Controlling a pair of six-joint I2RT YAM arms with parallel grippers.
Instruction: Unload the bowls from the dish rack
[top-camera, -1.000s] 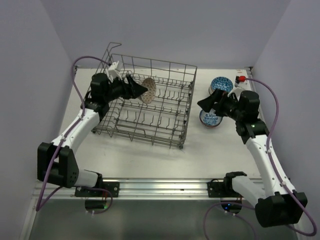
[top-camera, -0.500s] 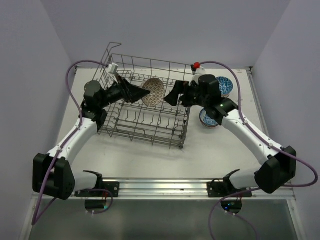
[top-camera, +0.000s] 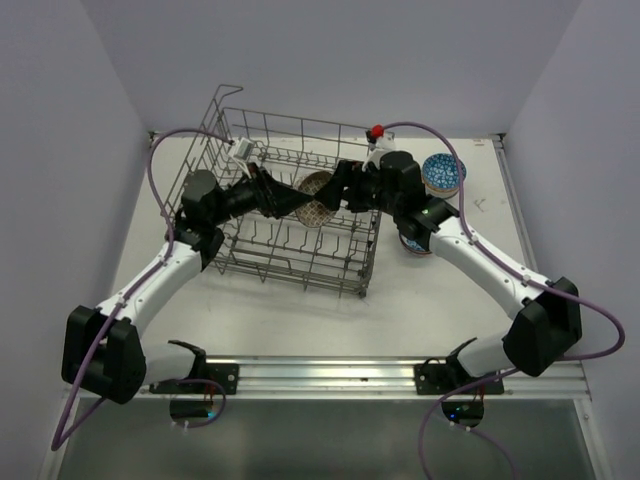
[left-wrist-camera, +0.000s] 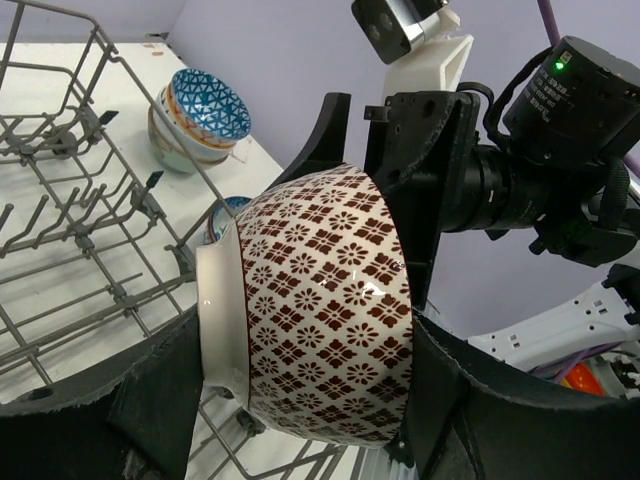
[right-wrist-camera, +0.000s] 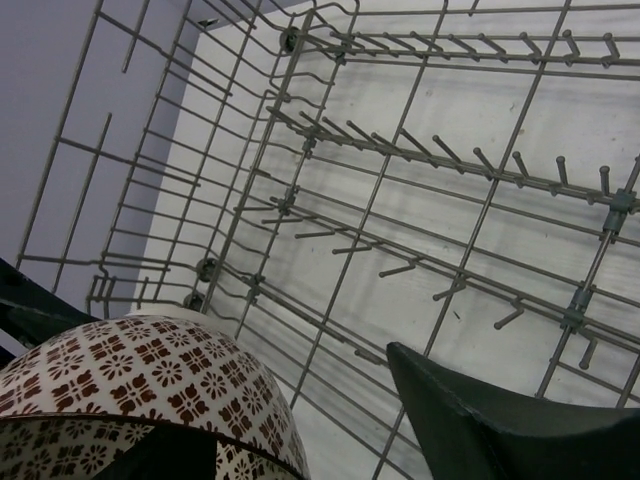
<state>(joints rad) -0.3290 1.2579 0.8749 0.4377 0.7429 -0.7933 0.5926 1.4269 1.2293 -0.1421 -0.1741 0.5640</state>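
Left hand (top-camera: 293, 198) clamps red-patterned bowl (left-wrist-camera: 320, 300) (wrist view: right hand (left-wrist-camera: 370, 200) straddles it).

- The red-patterned bowl (left-wrist-camera: 320, 310) is glazed ceramic, smooth and glossy, with small bright highlights.
- The stacked blue-patterned bowls (left-wrist-camera: 205, 105) have the same shiny glaze.
- The dish rack (top-camera: 300, 240) is thin grey metal wire, dull-finished.
- The table (top-camera: 420, 300) is white, smooth and matt.

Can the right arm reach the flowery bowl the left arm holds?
Probably yes. The right gripper, jaws open, straddles the flowery bowl that the left gripper holds above the dish rack; nothing between.
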